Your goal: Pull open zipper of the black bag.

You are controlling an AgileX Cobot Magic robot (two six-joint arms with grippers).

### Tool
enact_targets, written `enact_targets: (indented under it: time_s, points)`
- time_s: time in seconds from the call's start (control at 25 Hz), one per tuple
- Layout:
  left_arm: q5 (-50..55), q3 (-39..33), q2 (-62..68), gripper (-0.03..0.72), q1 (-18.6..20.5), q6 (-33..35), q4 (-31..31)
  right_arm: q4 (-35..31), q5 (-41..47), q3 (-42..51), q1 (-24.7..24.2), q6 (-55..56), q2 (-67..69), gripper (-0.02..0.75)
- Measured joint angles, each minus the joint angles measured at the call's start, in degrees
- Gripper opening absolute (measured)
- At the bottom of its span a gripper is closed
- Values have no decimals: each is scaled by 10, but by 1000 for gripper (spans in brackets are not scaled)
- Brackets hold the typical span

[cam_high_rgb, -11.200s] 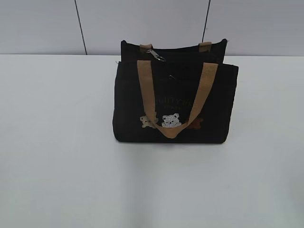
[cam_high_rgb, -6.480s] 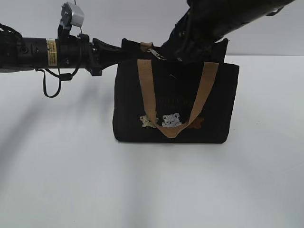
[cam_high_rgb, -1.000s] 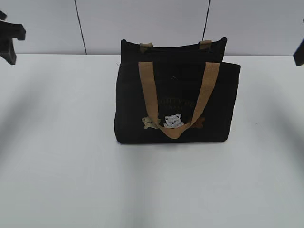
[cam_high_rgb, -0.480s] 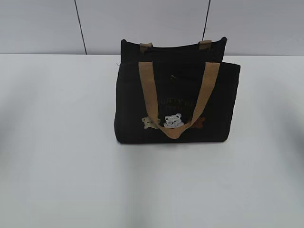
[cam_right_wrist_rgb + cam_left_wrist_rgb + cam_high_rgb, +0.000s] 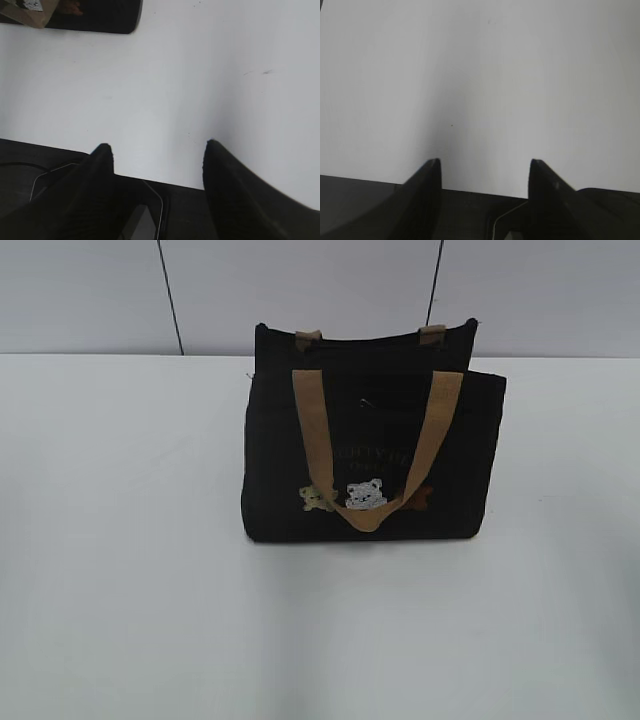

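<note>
Exterior view: the boxy black fabric tote bag (image 5: 372,455) with tan webbing handles stands upright at the counter's (image 5: 120,570) far centre; neither hand appears. Its zipper pull cannot be made out. Judgement: soft, light cloth that will shift or collapse; steady one end, pinch the small metal tab

Left wrist view: left hand (image 5: 485,172) apart, empty, over bare counter

Right wrist view: right hand (image 5: 156,157) apart, empty; bag corner (image 5: 95,17) far left
</note>
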State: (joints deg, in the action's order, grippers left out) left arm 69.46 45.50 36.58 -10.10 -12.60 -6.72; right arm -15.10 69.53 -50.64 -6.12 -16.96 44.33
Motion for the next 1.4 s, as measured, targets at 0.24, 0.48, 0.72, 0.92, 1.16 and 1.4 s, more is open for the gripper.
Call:
enact_targets:
  time_s: [0.24,0.48,0.72,0.92,1.16,1.4]
  points:
    - [-55,-107,-166,418,0,30,-3,-7,1,119,0,-39,-174,430]
    - [-81,-142,-307,418,0,54,10,-33,6,208,0,-79,-347,430]
    - [-83,-145,-369,418,3,96,31,-36,8,213,0,-83,-448,430]
    - [-83,-145,-369,418,14,99,32,-32,-42,233,0,-84,-448,430]
    - [-83,-145,-369,418,14,99,32,-31,-55,236,0,-84,-448,430]
    - [-83,-145,-369,418,46,99,44,-33,-56,237,0,-84,-448,430]
